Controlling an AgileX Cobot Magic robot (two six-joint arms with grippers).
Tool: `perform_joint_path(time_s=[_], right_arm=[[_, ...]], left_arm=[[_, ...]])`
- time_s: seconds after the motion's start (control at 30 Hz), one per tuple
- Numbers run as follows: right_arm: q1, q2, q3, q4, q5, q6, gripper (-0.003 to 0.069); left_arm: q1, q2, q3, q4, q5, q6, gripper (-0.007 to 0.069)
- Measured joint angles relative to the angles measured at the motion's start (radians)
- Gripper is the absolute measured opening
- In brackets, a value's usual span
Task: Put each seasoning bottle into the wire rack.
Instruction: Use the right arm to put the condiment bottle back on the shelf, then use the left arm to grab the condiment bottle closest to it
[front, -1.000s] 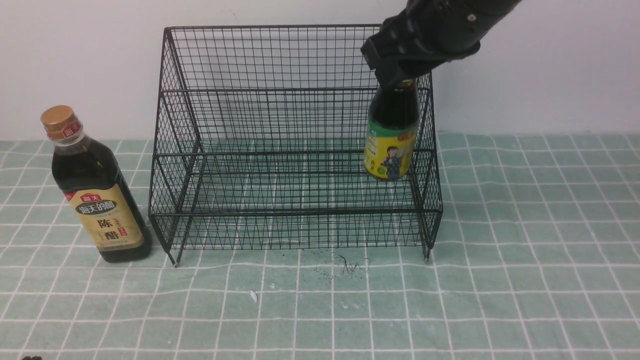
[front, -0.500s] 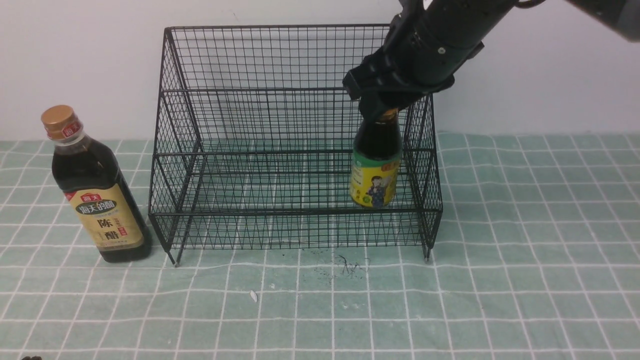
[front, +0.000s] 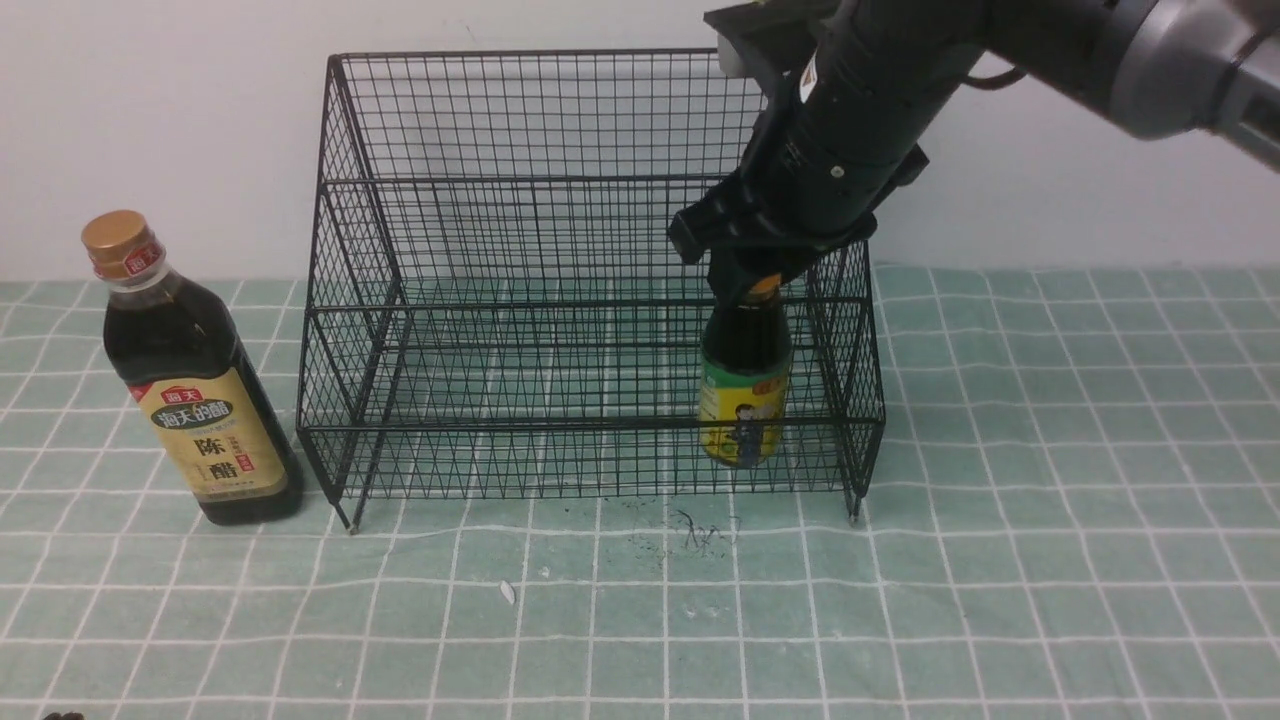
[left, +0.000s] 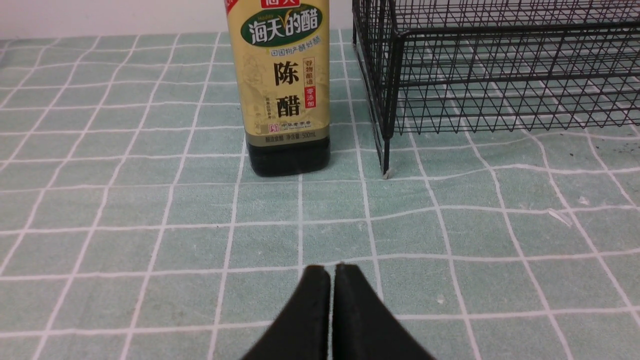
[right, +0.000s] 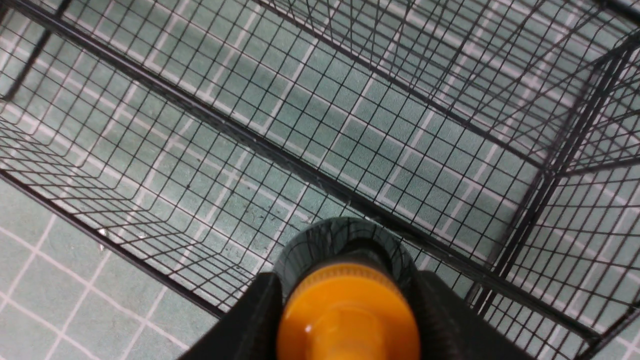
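Note:
The black wire rack (front: 560, 250) stands in the middle of the checked cloth. Inside it, near its right end, the short seasoning bottle (front: 744, 385) with orange cap (right: 348, 315) and yellow-green label hangs upright, low over the rack's floor. My right gripper (front: 762, 270) is shut on its neck from above, a finger (right: 252, 320) on each side of the cap. Whether the bottle's base touches the floor I cannot tell. The tall seasoning bottle (front: 190, 375) with gold cap and tan label (left: 282, 70) stands left of the rack. My left gripper (left: 332, 272) is shut and empty, low over the cloth in front of it.
The rack's right side wall (front: 850, 330) is close beside the held bottle, and its low front rail (front: 600, 425) crosses in front of the label. A white scrap (front: 507, 592) and dark specks (front: 690, 530) lie on the cloth before the rack.
My right arm has come down and slightly left with the short bottle, carrying it from high at the rack's right wall to low inside the rack. The left gripper and tall bottle have stayed put.

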Motion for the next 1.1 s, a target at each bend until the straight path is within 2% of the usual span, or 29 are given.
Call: perform_joint_path(time_s=[0.27,0.37,0.5,0.67,0.8,0.83,0.87,0.9,1.03,1.1], right_arm=[[0.000,0.006,0.022,0.000,-0.004,0.005,0.0313],[0.000,-0.009,0.022,0.000,-0.016,0.024,0.0390],[0.000,-0.057,0.022,-0.022,-0.019,0.034,0.0451],[0.000,-0.174,0.022,-0.053,-0.019,0.065,0.0446],[0.000,-0.312,0.022,-0.060,-0.018,0.084,0.0392],[0.000,-0.390,0.022,-0.070,-0.018,0.092,0.0340],[0.000,-0.425,0.022,-0.080,-0.018,0.097,0.0324],[0.000,-0.510,0.022,-0.093,-0.017,0.111,0.0252],[0.000,-0.755,0.081,-0.168,-0.017,0.190,0.0070],[0.000,-0.896,0.182,-0.206,-0.024,0.227,0.0014]], left_arm=[[0.000,0.000,0.000,0.000,0.000,0.000,-0.0006],[0.000,0.000,0.000,0.000,0.000,0.000,-0.0006],[0.000,0.000,0.000,0.000,0.000,0.000,-0.0006],[0.000,0.000,0.000,0.000,0.000,0.000,-0.0006],[0.000,0.000,0.000,0.000,0.000,0.000,-0.0006],[0.000,0.000,0.000,0.000,0.000,0.000,-0.0006],[0.000,0.000,0.000,0.000,0.000,0.000,-0.0006],[0.000,0.000,0.000,0.000,0.000,0.000,-0.0006],[0.000,0.000,0.000,0.000,0.000,0.000,-0.0006],[0.000,0.000,0.000,0.000,0.000,0.000,-0.0006]])
